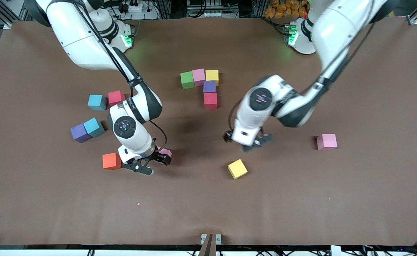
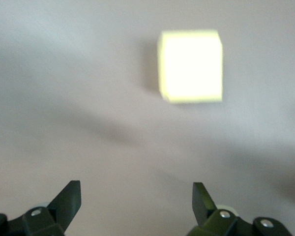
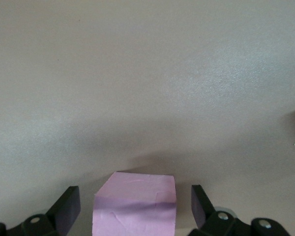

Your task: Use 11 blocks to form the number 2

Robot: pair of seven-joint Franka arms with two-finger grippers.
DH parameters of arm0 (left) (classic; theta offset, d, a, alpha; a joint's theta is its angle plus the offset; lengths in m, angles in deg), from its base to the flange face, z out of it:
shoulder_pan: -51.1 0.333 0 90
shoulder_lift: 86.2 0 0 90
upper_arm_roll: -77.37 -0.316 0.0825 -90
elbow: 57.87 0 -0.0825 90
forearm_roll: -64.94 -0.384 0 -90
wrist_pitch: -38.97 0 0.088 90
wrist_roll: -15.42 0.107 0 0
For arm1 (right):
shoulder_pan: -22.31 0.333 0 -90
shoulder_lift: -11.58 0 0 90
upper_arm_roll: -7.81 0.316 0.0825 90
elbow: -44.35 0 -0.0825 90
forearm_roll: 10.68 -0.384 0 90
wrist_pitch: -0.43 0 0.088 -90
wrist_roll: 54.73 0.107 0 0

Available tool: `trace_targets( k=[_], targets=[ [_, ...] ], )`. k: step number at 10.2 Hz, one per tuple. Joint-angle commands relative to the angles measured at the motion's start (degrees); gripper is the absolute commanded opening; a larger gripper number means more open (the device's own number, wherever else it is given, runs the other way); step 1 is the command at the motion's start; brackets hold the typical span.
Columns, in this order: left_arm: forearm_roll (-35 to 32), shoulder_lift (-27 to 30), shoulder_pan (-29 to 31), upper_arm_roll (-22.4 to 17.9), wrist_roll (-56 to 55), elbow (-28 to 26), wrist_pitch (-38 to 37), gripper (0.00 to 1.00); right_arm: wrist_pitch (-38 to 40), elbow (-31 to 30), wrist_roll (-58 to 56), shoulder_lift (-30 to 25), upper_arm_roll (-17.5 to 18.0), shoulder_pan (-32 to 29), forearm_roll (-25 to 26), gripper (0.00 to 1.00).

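- Lying on the brown counter (image 1: 301, 199) toward the robots' bases: five small matte foam cubes touching, the start of the number 2 (image 1: 204, 85) — a green foam cube (image 1: 187, 79), a pink foam cube (image 1: 198, 76) and a yellow foam cube (image 1: 212, 76) sitting in a row, with a purple foam cube (image 1: 209, 86) and a red foam cube (image 1: 210, 100) running down from the yellow one toward the front camera.
- Hanging low over the counter near a loose, tilted yellow foam cube (image 1: 237, 169), (image 2: 191, 66): the left gripper (image 1: 250, 143), (image 2: 136, 200), fingers (image 2: 69, 200) standing spread wide and grasping nothing.
- Hovering just above a second pink foam cube (image 1: 165, 153), (image 3: 136, 204): the right gripper (image 1: 151, 164), (image 3: 135, 205), fingers (image 3: 68, 206) spread wide, not clenching it.
- Resting just beside the right gripper: an orange foam cube (image 1: 111, 161).
- Lying toward the right arm's end: another red foam cube (image 1: 116, 97) beside a light blue foam cube (image 1: 97, 102), and — nearer the front camera — a second purple foam cube (image 1: 80, 133) touching a second light blue foam cube (image 1: 94, 127).
- Sitting alone toward the left arm's end: a third pink foam cube (image 1: 326, 141).
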Motion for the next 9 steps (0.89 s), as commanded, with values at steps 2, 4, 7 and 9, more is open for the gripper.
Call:
trace_targets(
  k=[2,4,7,9],
  targets=[
    [-1.82,4.29,10.94,0.51,-0.32,-0.78,-1.66,1.0,3.79,0.59,1.46,-0.88,-0.08,0.26,-0.21,1.0],
    [-4.12,5.43,15.43,0.51,1.33,-0.78,-1.66,1.0,3.35,-0.02,3.91,-0.09,-0.08,1.22,-0.03,1.0],
    [-3.08,5.52,21.76,0.86,11.16,0.62,-1.66,1.0,2.48,-0.2,6.21,0.97,-0.17,1.58,0.23,1.0],
    [-3.25,5.52,24.23,0.69,13.99,0.63,-1.66,1.0,2.3,-0.29,6.21,1.5,-0.26,1.75,0.58,0.83]
  ],
)
